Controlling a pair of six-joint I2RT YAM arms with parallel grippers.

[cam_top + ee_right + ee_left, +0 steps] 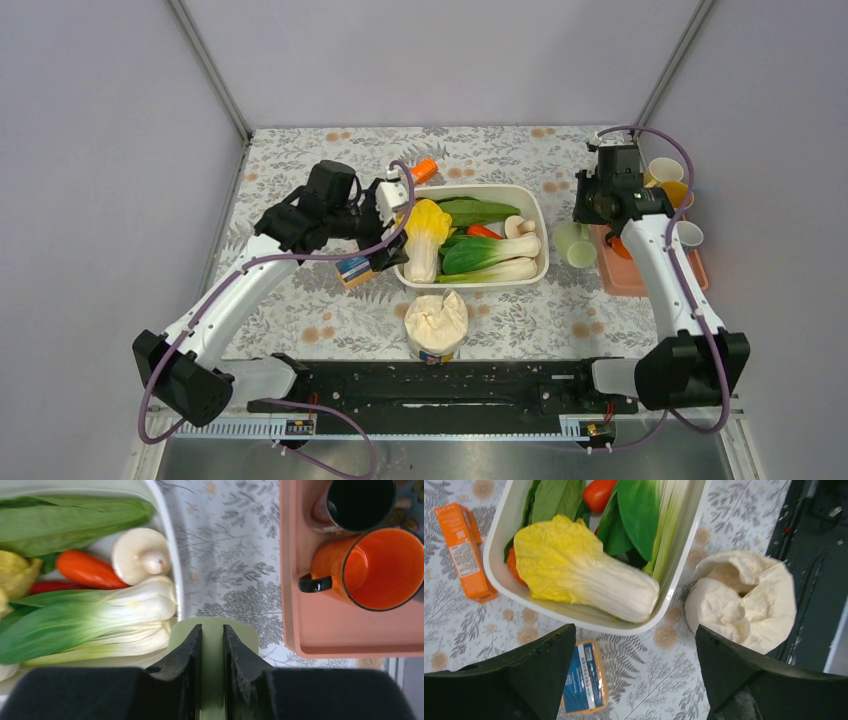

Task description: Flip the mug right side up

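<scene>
firmly pinched: pale green mug (243, 635) just right of the white oblong plastic tub (167, 540)

so, the right gripper (212, 628) has its two black fingers pressed nearly together on the mug's handle, in the gap between the tub's right end and the salmon-pink rectangular tray (295, 605). from the wrist view i cannot tell which way up the mug sits. on the tray, further right of the tub, an orange mug with a black handle (380, 570) stands mouth up, with a dark mug (357, 502) just behind it. the left gripper (634, 630) hangs over the tub's near left corner, fingers spread wide, holding nothing. inside the tub lie a yellow-leafed cabbage (574, 570), bok choy (90, 620), a white mushroom (140, 555) and a red-orange carrot (85, 570). a cream crumpled bag (741, 605) sits just in front of the tub; an orange carton (466, 550) lies behind the tub, near its left end.
</scene>
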